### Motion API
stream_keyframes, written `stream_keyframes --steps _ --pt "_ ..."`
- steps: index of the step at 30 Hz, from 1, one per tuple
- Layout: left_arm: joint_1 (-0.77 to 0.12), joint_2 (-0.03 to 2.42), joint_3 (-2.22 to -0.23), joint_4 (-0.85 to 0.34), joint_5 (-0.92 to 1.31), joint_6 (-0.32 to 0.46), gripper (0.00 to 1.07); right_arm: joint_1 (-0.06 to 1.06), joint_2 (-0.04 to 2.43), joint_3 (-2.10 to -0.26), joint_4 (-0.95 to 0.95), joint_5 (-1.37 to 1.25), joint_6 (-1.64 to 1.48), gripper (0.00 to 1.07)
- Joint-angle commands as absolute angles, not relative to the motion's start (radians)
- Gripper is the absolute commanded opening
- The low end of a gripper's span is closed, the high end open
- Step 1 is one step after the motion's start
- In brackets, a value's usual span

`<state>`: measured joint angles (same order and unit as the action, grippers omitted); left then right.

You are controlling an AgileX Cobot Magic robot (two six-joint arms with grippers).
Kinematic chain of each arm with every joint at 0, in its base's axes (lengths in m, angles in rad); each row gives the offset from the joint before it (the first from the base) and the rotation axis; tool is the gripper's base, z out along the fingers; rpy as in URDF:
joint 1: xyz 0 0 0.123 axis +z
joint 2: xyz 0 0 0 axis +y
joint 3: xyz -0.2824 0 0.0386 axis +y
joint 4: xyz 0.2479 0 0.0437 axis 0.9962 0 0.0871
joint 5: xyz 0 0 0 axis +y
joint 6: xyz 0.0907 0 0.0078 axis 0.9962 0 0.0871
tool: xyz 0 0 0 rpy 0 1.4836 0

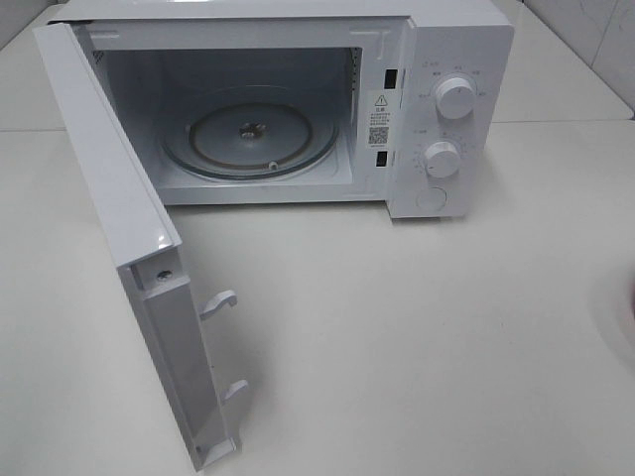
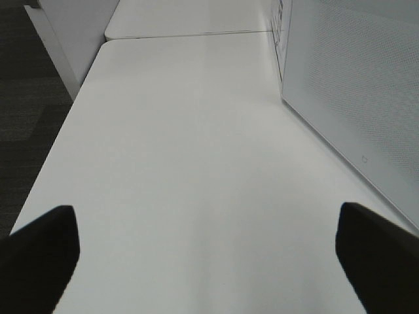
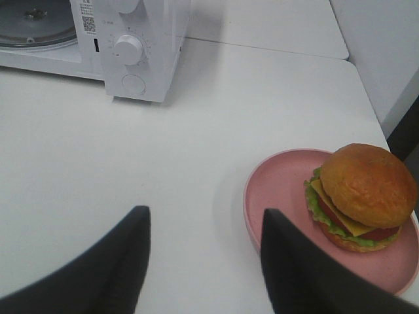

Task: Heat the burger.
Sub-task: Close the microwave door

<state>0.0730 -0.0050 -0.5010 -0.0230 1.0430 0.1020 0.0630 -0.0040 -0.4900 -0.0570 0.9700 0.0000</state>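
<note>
Matte black jaws on both arms — broad, smooth, rounded tips.

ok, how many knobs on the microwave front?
2: the upper knob and the lower knob, stacked on the microwave control panel. A round button sits below them.

Lighting is bright, diffuse and overhead. The white table (image 1: 417, 337) is near overexposed. The microwave (image 1: 437, 59) casts a soft shadow. Wrist views are slightly soft; claw fingers (image 3: 105, 275) appear blurred.
</note>
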Motion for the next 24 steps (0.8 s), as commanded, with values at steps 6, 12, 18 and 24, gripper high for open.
stream_keyframes --steps 6,12,18,24 --pt "0.077 -0.024 -0.498 -0.021 1.034 0.098 1.01 0.062 -0.031 -0.489 -0.055 0.961 -0.009 0.52" --pt "0.077 -0.024 -0.498 -0.021 1.034 0.098 1.01 0.062 -0.031 -0.489 -0.055 0.961 -0.009 0.52" --pt "0.077 -0.012 -0.519 -0.019 1.001 0.046 1.01 0.062 -0.031 -0.489 -0.055 0.961 -0.009 0.52" --pt "0.077 0.080 -0.525 0.000 0.739 -0.022 1.01 0.062 -0.031 -0.489 -0.055 0.961 -0.009 0.52"
